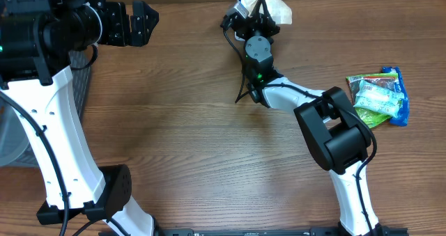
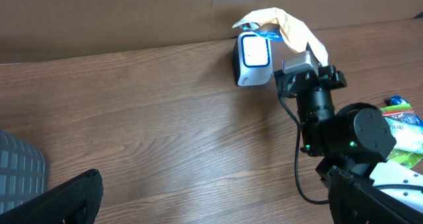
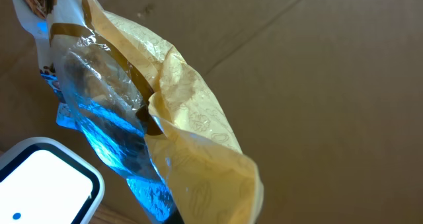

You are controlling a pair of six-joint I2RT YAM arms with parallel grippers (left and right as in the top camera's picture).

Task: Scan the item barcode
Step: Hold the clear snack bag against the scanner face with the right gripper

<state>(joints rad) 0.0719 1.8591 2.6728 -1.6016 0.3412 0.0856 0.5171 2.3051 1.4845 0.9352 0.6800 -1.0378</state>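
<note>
Right jaws (image 1: pixel 249 14): clamped on one edge of the packet (image 3: pixel 192 131), which fills our wrist view; we cannot see the pads themselves.
Packet: held up at the far edge of the counter (image 1: pixel 174 124), just beside and above the scanner (image 2: pixel 253 55), with blue light falling on its clear film; whether the two touch we cannot tell.
Handling: we judge it light, soft and crinkly, with slick film that folds over and hides print. It is best held firmly by a flat seam at the edge, leaving the printed face free and flat toward the lit window.
Left jaws (image 1: pixel 132 19): wide apart, holding nothing, at the far left, well apart from the scanner.
Heap of packets (image 1: pixel 380 97): on the right of the counter, green and blue wrappers overlapping.
Count: one packet in hand, one scanner, two arms, and one heap in which we make out at least three wrappers but no firm number.
</note>
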